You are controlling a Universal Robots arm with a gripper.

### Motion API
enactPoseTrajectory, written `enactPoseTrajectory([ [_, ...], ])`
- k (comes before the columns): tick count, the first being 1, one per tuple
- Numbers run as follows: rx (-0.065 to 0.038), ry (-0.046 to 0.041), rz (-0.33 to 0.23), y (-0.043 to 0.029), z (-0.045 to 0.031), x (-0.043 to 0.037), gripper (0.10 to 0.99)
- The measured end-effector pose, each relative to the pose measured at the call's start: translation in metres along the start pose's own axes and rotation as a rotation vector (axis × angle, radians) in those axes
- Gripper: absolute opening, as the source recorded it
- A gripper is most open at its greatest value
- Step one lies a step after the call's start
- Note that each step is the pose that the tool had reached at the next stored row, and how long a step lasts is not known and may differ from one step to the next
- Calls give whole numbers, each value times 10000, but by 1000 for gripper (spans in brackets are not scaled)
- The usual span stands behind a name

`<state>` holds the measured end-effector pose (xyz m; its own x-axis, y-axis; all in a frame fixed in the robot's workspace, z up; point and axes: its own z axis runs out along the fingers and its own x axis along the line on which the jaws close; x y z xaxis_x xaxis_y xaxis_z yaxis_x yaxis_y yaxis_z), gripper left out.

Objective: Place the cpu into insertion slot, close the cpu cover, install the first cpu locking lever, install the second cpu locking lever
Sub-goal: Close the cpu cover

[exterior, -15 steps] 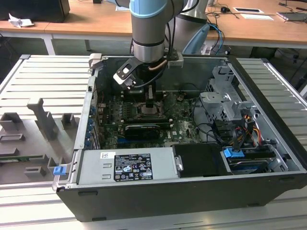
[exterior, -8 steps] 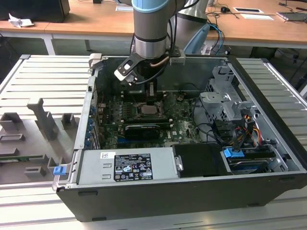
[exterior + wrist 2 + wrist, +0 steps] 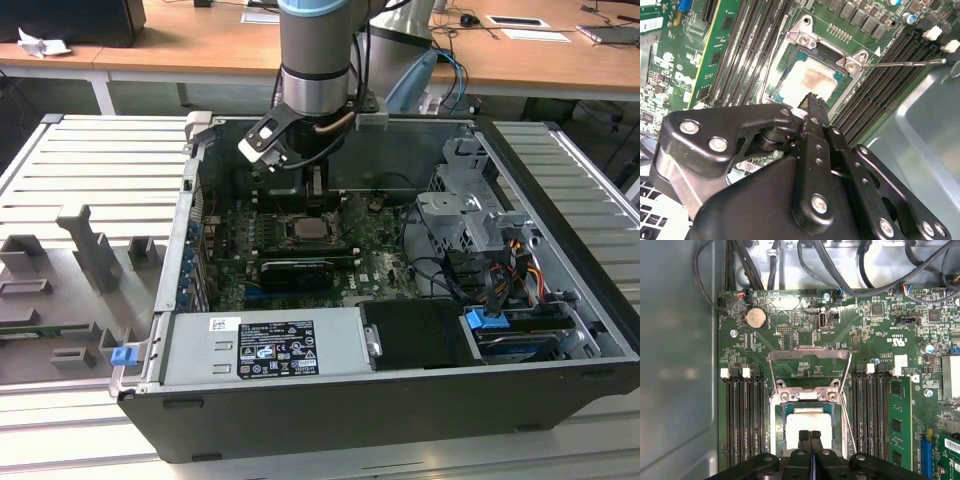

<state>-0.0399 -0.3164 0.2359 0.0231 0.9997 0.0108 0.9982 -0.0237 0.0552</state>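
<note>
Trouble would centre on the small flat square cpu with its dull silver-beige face (image 3: 807, 422). It lies in the socket on the green motherboard (image 3: 790, 335), in the open dark computer case (image 3: 420, 410), toward the exterior view's left and near the far wall. The black gripper (image 3: 810, 436) hangs just over the chip, fingers pressed together, holding nothing. The thin silvery cpu cover frame (image 3: 809, 355) stands swung open. Whether the chip sits flush I cannot tell. An off-centre push could tilt it and bend contacts, and the thin wire locking lever (image 3: 905, 63) nearby could snag.
</note>
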Motion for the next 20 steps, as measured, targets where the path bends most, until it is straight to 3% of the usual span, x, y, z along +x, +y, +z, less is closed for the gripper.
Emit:
enactPoseTrajectory([
  [2, 0, 0, 1, 1, -18, 0, 106],
  [8, 0, 1, -2, 10, -164, 6, 106],
  [10, 0, 0, -1, 15, -253, 9, 106],
  [12, 0, 0, 0, 21, -272, 10, 106],
  [17, 4, -1, 0, 147, -281, 13, 106],
  [20, 1, 3, 1, 180, -328, 15, 106],
])
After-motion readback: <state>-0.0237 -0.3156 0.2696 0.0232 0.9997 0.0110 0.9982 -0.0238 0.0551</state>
